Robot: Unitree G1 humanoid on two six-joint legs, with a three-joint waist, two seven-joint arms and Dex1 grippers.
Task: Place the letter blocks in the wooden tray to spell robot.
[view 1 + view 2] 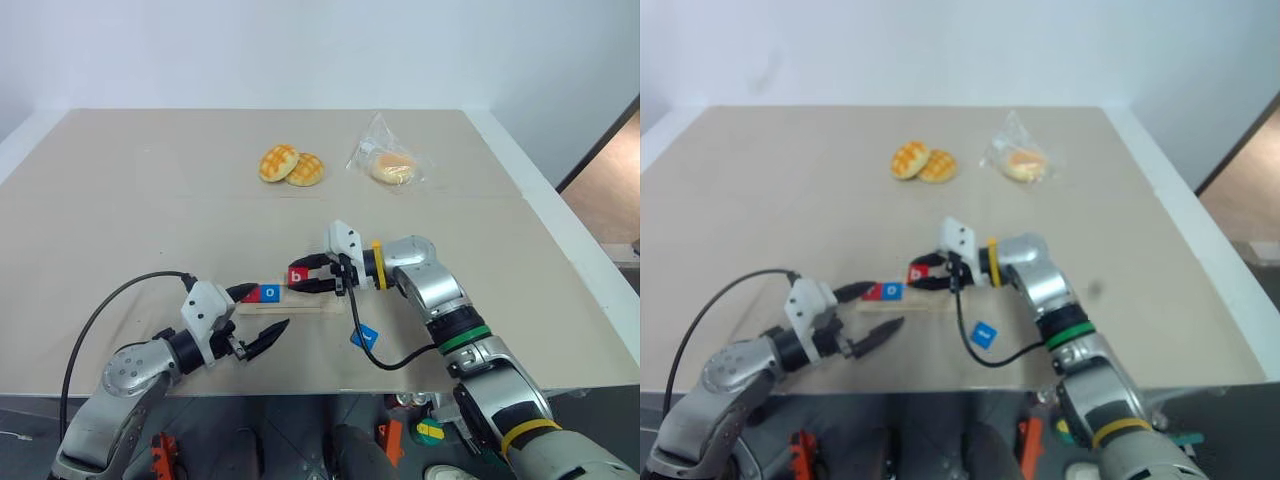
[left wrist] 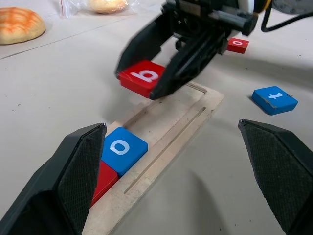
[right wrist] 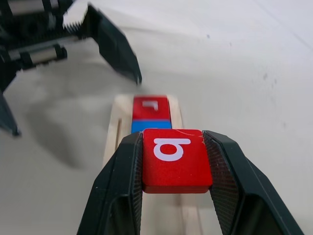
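Now: wooden tray [image 2: 195, 105] lies on the near part of the table [image 1: 150, 200], between the two arms. Two letter blocks already seated at its left end: red r [image 3: 150, 103], then blue o [image 2: 123, 148] touching it. Rest of the groove bare.

Red b block [image 3: 175, 159] is off the tray, clamped edge to edge in the right gripper [image 1: 310, 278], held just above the groove, right of the blue o. Blue t block [image 2: 274, 99] lies loose on the table, near side of the tray's right end. A second red o block [image 2: 237, 45] sits on the table beyond the right gripper.

Left gripper [image 1: 262, 318] is spread wide and empty, hovering near the tray's left end, one finger over the seated tiles, the other near side of the tray.

Risks, as judged:
- b held slightly tilted; if lowered so, an edge could catch the groove wall or ride onto the blue o.
- A sideways nudge on landing might shove the seated tiles or skid the light tray.
- Left fingertip close to r and o could knock them.

Views: left wrist view reveals the red o block and the clear gap under b; right wrist view alone lines b up along the groove with the r. Head views add buns [image 1: 291, 165] and a bagged bun [image 1: 389, 163] far back.
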